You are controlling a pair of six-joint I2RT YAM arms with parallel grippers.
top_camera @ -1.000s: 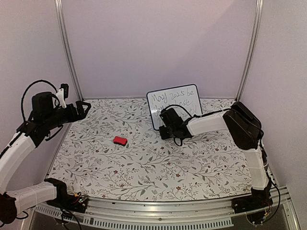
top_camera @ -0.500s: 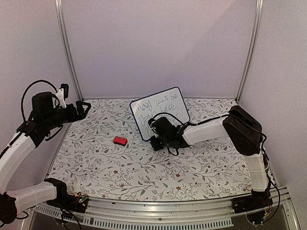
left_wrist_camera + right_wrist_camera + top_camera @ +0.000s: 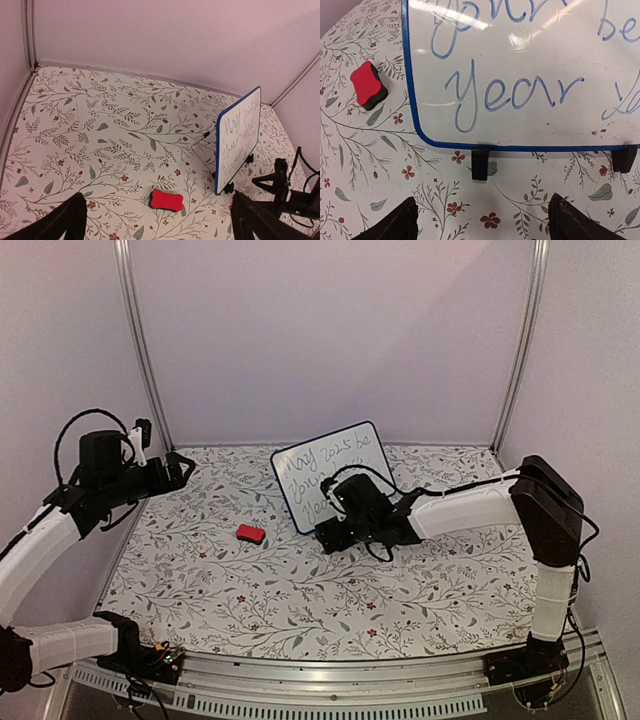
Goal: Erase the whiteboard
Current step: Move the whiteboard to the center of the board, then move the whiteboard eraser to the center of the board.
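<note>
The whiteboard [image 3: 328,478] stands propped up at the back middle of the table, with blue handwriting across it. It also shows in the left wrist view [image 3: 239,145] and fills the right wrist view [image 3: 520,75]. My right gripper [image 3: 332,535] [image 3: 482,215] is open just in front of the board's lower edge, with nothing between its fingers. A black foot [image 3: 479,164] lies ahead of it. The red eraser [image 3: 250,534] [image 3: 165,200] [image 3: 367,85] lies on the table left of the board. My left gripper [image 3: 185,468] [image 3: 156,220] hangs open, high at the left and apart from everything.
A floral cloth [image 3: 300,590] covers the table. A wire stand [image 3: 202,145] props the board from behind. Metal posts [image 3: 140,350] [image 3: 520,350] rise at the back corners before the plain walls. A metal rail [image 3: 350,675] runs along the near edge.
My right gripper slid the whiteboard to the left, then opened and let it go. The board now stands on its own. The left arm shifted slightly.
</note>
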